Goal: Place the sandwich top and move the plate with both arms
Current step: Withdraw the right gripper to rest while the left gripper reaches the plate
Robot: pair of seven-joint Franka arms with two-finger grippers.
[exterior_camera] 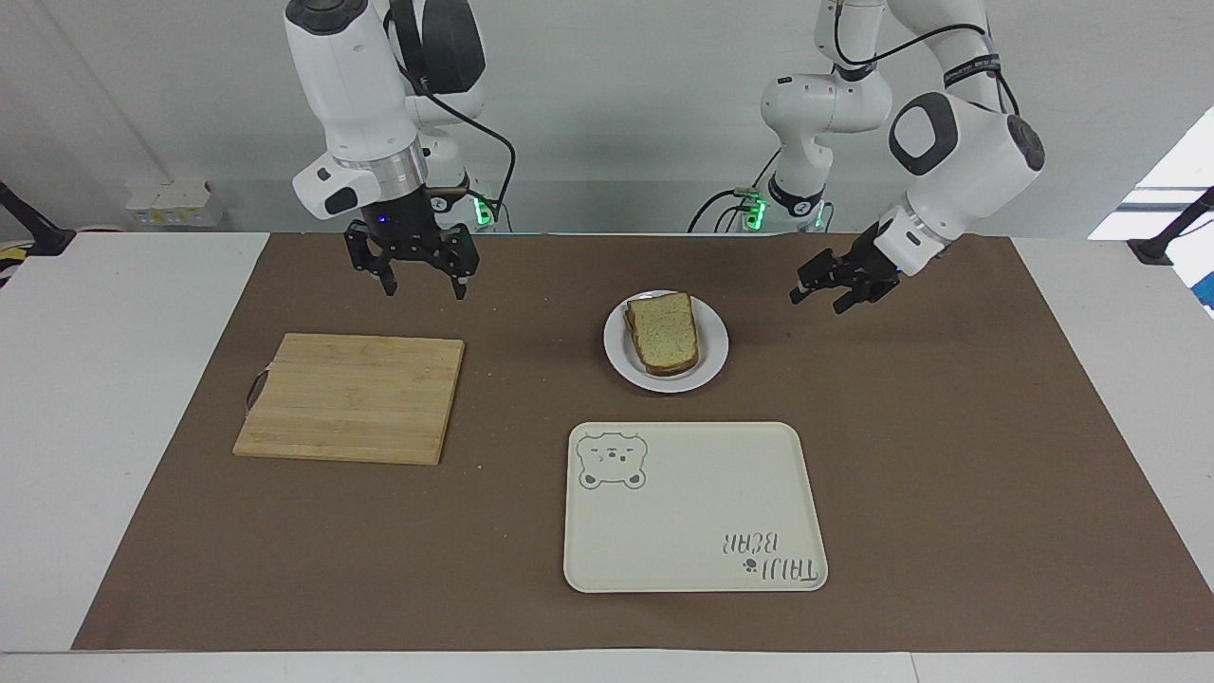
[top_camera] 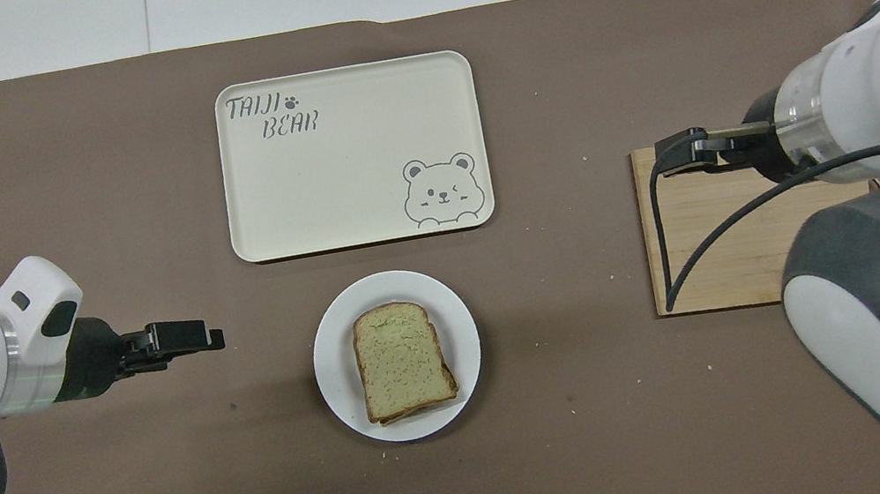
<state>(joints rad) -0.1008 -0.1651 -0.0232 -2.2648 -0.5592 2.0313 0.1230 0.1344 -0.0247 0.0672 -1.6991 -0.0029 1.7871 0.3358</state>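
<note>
The sandwich top (exterior_camera: pixel 667 330), a pale speckled slice, lies on top of a sandwich on the small white plate (exterior_camera: pixel 713 362). Both also show in the overhead view, the slice (top_camera: pixel 403 359) on the plate (top_camera: pixel 332 363). My left gripper (exterior_camera: pixel 818 299) is open and empty. It hangs well above the brown mat beside the plate, toward the left arm's end, and shows in the overhead view (top_camera: pixel 209 335) too. My right gripper (exterior_camera: pixel 426 289) is open and empty, raised over the mat by the cutting board's edge; in the overhead view it (top_camera: pixel 662 159) lies over the board's corner.
A wooden cutting board (exterior_camera: pixel 351 398) lies toward the right arm's end of the table. A cream tray with a bear drawing (exterior_camera: pixel 692 512) lies farther from the robots than the plate. A brown mat (exterior_camera: pixel 948 455) covers the table.
</note>
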